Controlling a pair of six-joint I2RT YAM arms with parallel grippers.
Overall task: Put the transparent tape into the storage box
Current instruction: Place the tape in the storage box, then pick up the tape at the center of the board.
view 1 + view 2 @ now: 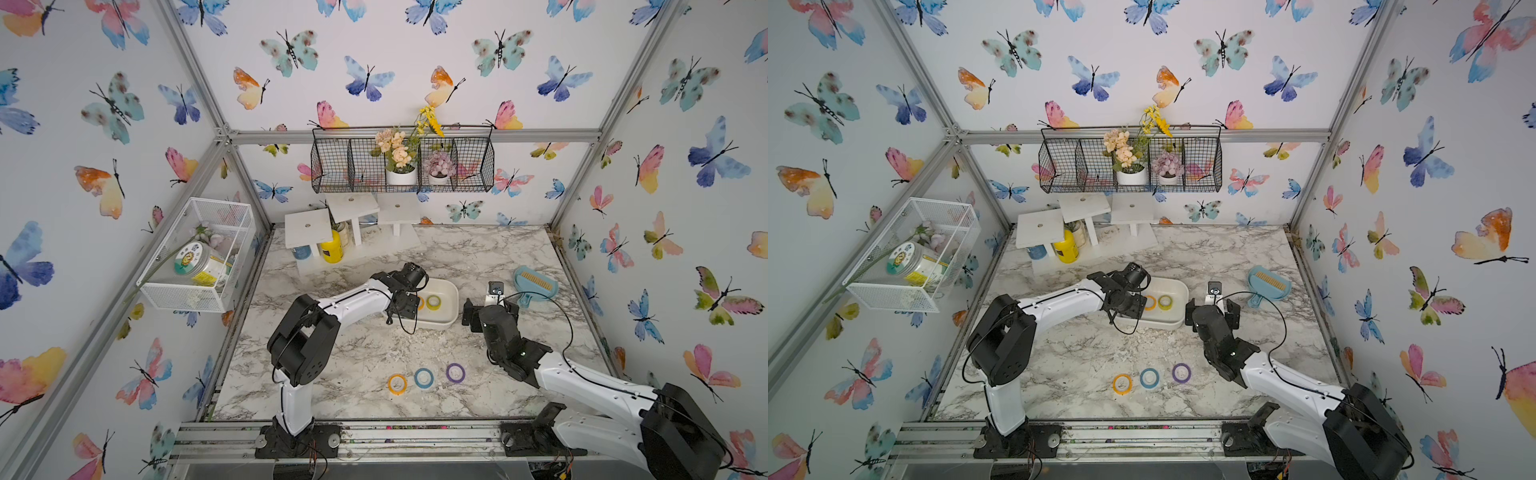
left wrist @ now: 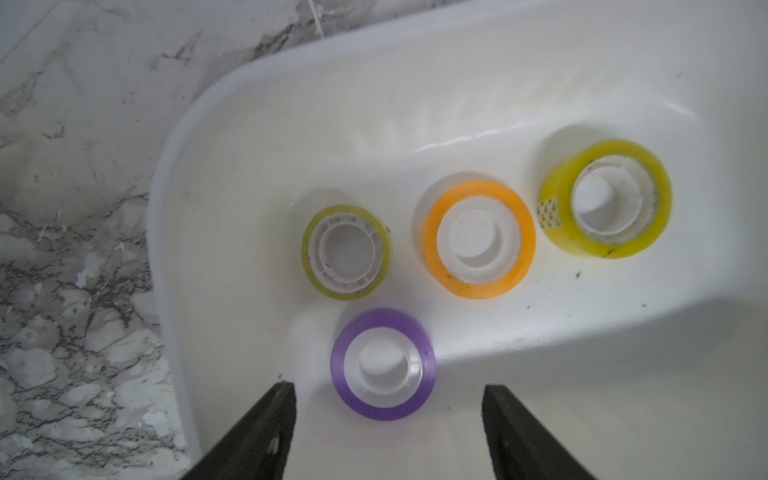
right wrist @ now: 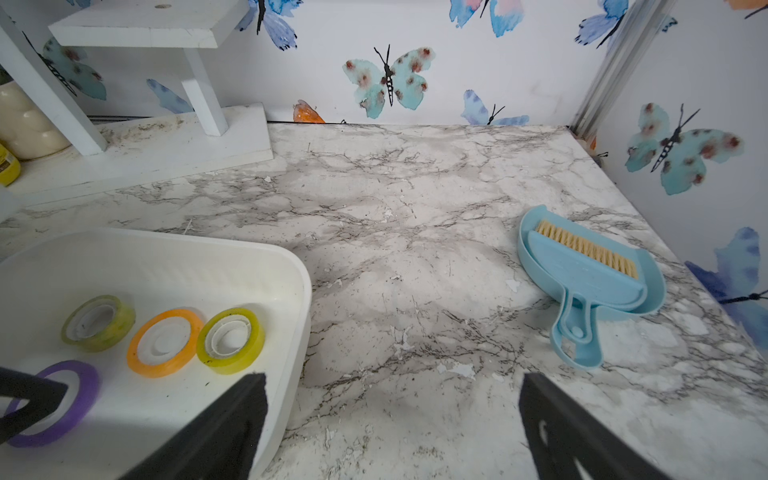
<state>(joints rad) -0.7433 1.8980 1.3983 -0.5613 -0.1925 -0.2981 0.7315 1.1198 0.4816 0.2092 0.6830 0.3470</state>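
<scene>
1. The left gripper (image 2: 389, 390) hangs over the storage box (image 2: 374, 104), jaws apart and clamped on nothing. The boxed purple roll (image 2: 383, 319) lies flat on the box floor just ahead of its fingertips, clear of both.
2. A little beyond it, three more lie flat in the box: the pale green roll (image 2: 309, 253), the boxed orange roll (image 2: 478, 291) and the yellow roll (image 2: 656, 199). Four are in, I'd say.
3. Beside the box, the right gripper (image 3: 390, 384) hovers over bare table (image 1: 374, 345), jaws wide and empty.
4. Farthest from both tools, the loose orange roll (image 1: 390, 383), blue roll (image 1: 417, 377) and loose purple roll (image 1: 449, 372) sit in a row. By my reckoning, three are left to fetch.
</scene>
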